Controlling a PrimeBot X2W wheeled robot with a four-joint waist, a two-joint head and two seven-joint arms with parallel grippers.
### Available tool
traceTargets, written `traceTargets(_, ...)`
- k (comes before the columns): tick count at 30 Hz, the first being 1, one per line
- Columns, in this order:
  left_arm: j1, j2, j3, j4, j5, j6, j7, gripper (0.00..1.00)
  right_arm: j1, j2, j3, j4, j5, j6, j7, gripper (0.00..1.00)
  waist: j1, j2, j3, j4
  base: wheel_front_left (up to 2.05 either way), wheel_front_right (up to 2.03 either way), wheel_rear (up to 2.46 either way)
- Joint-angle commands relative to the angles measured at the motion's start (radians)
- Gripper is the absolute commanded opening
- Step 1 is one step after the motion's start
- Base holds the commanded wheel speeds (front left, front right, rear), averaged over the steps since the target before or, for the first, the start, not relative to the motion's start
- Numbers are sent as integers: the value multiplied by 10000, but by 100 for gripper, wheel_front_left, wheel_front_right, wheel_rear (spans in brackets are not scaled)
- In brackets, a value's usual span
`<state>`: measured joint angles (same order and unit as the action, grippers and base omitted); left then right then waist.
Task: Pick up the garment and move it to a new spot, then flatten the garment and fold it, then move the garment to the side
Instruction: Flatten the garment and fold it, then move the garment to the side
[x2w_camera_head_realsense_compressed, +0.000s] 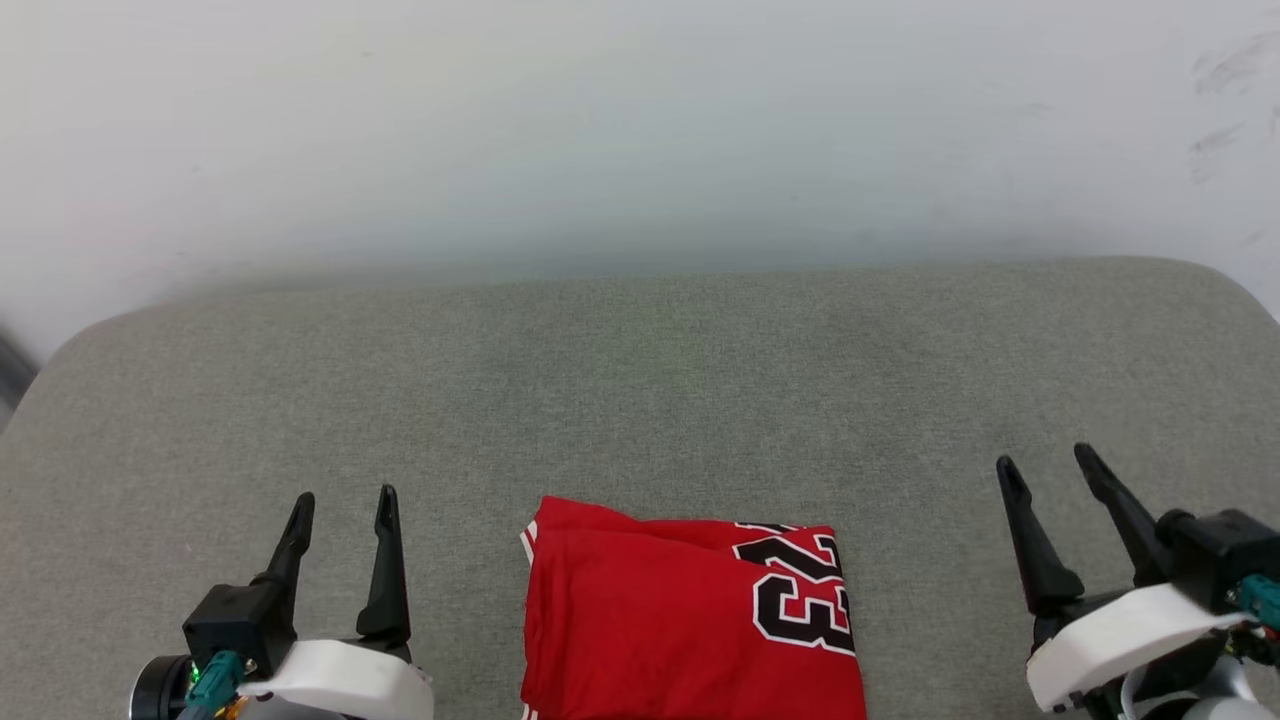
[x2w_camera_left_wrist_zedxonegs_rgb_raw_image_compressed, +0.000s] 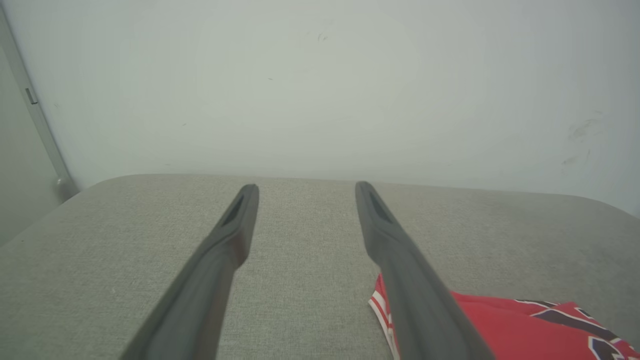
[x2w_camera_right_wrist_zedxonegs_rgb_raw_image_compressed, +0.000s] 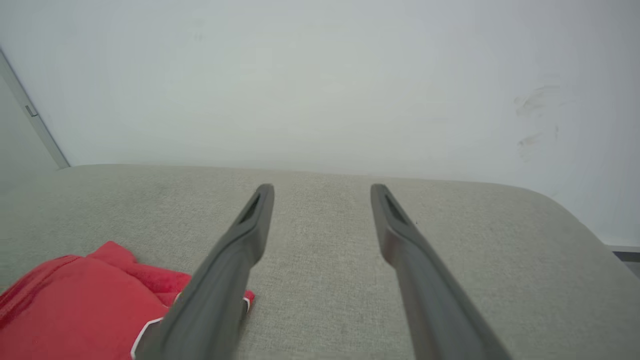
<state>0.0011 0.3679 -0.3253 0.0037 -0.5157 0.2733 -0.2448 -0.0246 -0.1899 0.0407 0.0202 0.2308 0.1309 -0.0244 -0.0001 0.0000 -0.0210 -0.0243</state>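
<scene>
The garment (x2w_camera_head_realsense_compressed: 690, 625) is a red shirt with black white-edged "23" lettering, folded into a rectangle at the near middle of the grey cushion (x2w_camera_head_realsense_compressed: 640, 400). Its striped edge (x2w_camera_left_wrist_zedxonegs_rgb_raw_image_compressed: 382, 312) shows in the left wrist view, and a red fold (x2w_camera_right_wrist_zedxonegs_rgb_raw_image_compressed: 75, 310) in the right wrist view. My left gripper (x2w_camera_head_realsense_compressed: 345, 505) stands open to the garment's left, apart from it, with nothing between its fingers. My right gripper (x2w_camera_head_realsense_compressed: 1048, 465) stands open to the garment's right, also empty. Both pairs of fingers (x2w_camera_left_wrist_zedxonegs_rgb_raw_image_compressed: 235, 235) (x2w_camera_right_wrist_zedxonegs_rgb_raw_image_compressed: 395, 230) hover above bare fabric.
The grey cushion has rounded far corners and ends at a pale wall (x2w_camera_head_realsense_compressed: 640, 130). A grey vertical strip (x2w_camera_left_wrist_zedxonegs_rgb_raw_image_compressed: 40, 130) runs down the wall at the left. The cushion's right edge (x2w_camera_right_wrist_zedxonegs_rgb_raw_image_compressed: 590, 225) drops off near a dark floor strip.
</scene>
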Motion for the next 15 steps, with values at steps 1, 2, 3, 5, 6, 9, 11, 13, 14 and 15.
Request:
traceTargets(1, 140, 19, -15, 30, 33, 39, -51, 100, 247, 99, -33, -149, -86, -4, 12, 100, 1, 0, -21, 10, 0, 0, 0)
traceTargets(2, 150, 42, -21, 67, 76, 47, -59, 100, 376, 181, -69, -228, -121, -4, 38, 100, 1, 0, -25, 10, 0, 0, 0)
traceTargets(3, 145, 31, -17, 91, 76, 40, -73, 100, 477, 234, -91, -332, -175, -4, 47, 100, 1, 0, -37, 11, 0, 0, 0)
traceTargets(5, 140, 55, -16, 132, 111, 30, -77, 100, 630, 326, -127, -435, -220, -2, 83, 100, 1, 0, -31, -7, 0, 0, 0)
traceTargets(6, 134, 48, -6, 145, 103, 21, -83, 100, 663, 368, -153, -479, -226, -4, 87, 100, 1, 0, -23, -23, 0, 0, 0)
traceTargets(9, 104, 34, 16, 185, 90, -17, -115, 100, 698, 418, -210, -583, -255, -4, 121, 100, 1, 0, -6, -58, 0, 0, 0)
traceTargets(11, 74, 13, 23, 214, 75, -49, -125, 100, 698, 417, -251, -626, -267, -4, 174, 100, 1, 0, 8, -73, 0, 0, 0)
traceTargets(13, 37, -15, 45, 228, 48, -70, -142, 100, 677, 421, -280, -653, -230, -4, 208, 100, 1, 0, 27, -87, 0, 0, 0)
traceTargets(14, 27, -22, 66, 237, 37, -68, -132, 100, 648, 439, -266, -675, -165, -2, 224, 100, 1, 0, 41, -107, 0, 0, 0)
traceTargets(15, 24, -25, 93, 233, 36, -63, -137, 100, 605, 450, -249, -665, -134, -4, 297, 100, 1, 0, 68, -142, 0, 0, 0)
